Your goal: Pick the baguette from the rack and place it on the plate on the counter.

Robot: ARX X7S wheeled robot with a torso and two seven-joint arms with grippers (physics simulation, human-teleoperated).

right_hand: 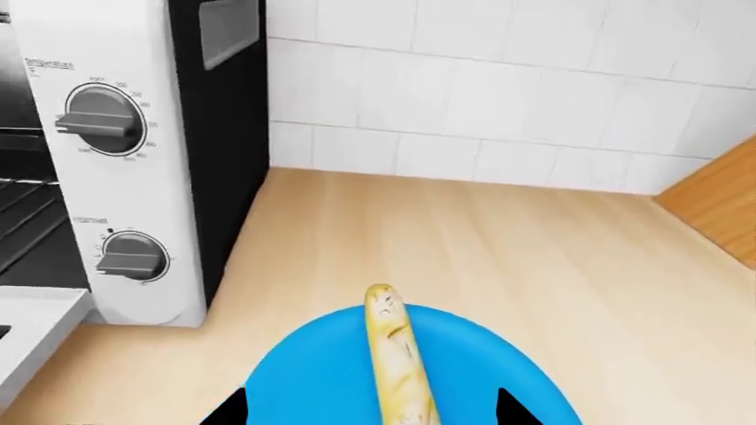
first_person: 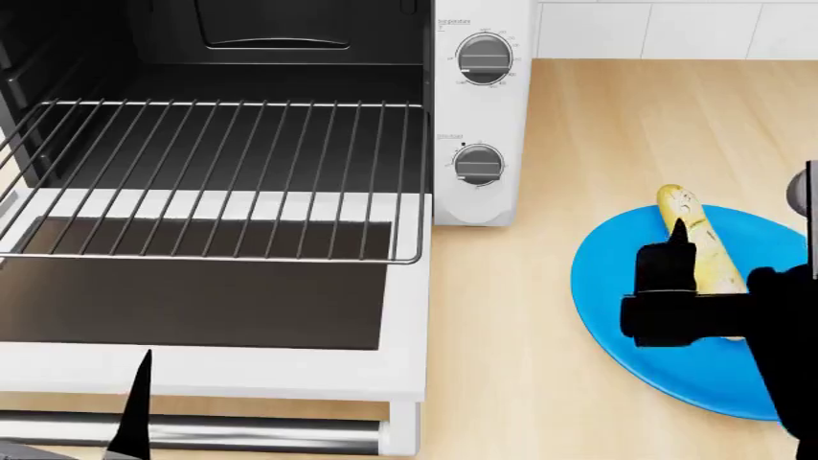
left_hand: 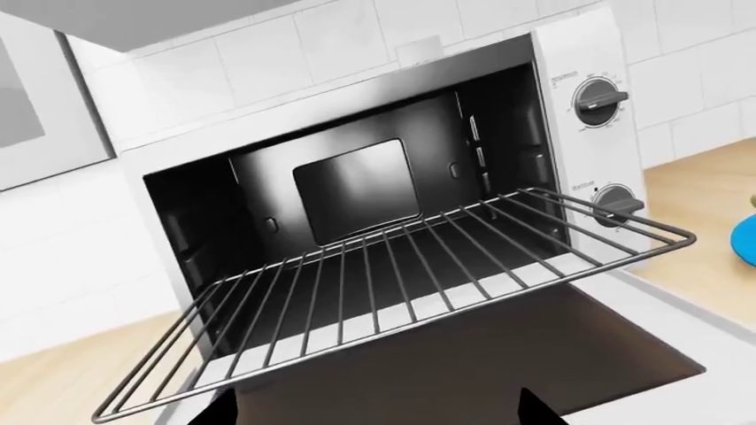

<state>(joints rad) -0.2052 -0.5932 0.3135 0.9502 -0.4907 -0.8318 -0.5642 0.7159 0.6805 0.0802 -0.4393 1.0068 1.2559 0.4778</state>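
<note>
The pale-yellow baguette (first_person: pixel 696 240) lies on the bright blue plate (first_person: pixel 614 287) on the beige counter (first_person: pixel 601 134), right of the toaster oven. My right gripper (first_person: pixel 696 287) hovers over the baguette's near end. In the right wrist view the gripper (right_hand: pixel 372 412) is open, its fingertips wide apart on either side of the baguette (right_hand: pixel 396 354) over the plate (right_hand: pixel 307 372). The wire rack (first_person: pixel 217 182) is pulled out of the oven and bare. My left gripper (left_hand: pixel 378 412) is open and empty in front of the rack (left_hand: pixel 390 274).
The white toaster oven (first_person: pixel 480 105) stands open, its door (first_person: pixel 192 307) folded down flat toward me. Two knobs (first_person: pixel 482 57) face front. A white tiled wall (right_hand: pixel 508 97) runs behind the counter. A wooden panel (right_hand: pixel 721 204) stands at the far right.
</note>
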